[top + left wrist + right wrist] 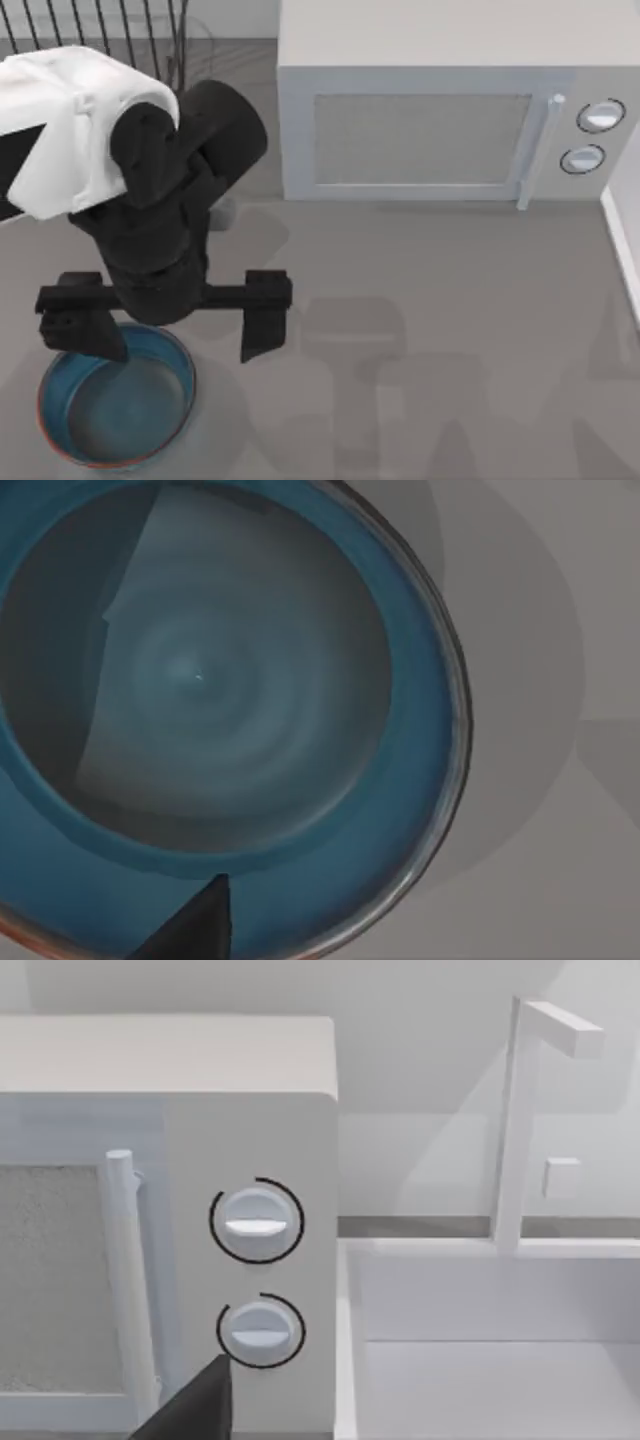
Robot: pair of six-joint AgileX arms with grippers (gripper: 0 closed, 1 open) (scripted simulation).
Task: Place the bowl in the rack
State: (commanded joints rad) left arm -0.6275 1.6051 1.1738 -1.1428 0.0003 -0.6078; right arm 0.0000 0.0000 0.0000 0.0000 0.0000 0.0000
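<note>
The blue bowl [115, 405] with a reddish rim sits upright on the table at the front left. My left gripper [172, 338] hangs low over its far edge, open wide. One finger [85, 335] stands at the bowl's far-left rim, and the other finger [265, 325] is out past the bowl's right side. In the left wrist view the bowl [250, 700] lies just below, with one dark fingertip [195, 925] over its blue inner wall. The black wire rack [100, 30] stands at the back left, partly hidden by my left arm. My right gripper [195, 1410] is parked facing the microwave.
A white microwave [440, 110] fills the back middle and right, and its two knobs [258, 1222] are close in the right wrist view. A white sink-like basin [490, 1360] lies to its right. Bare grey table [450, 350] stretches across the front right.
</note>
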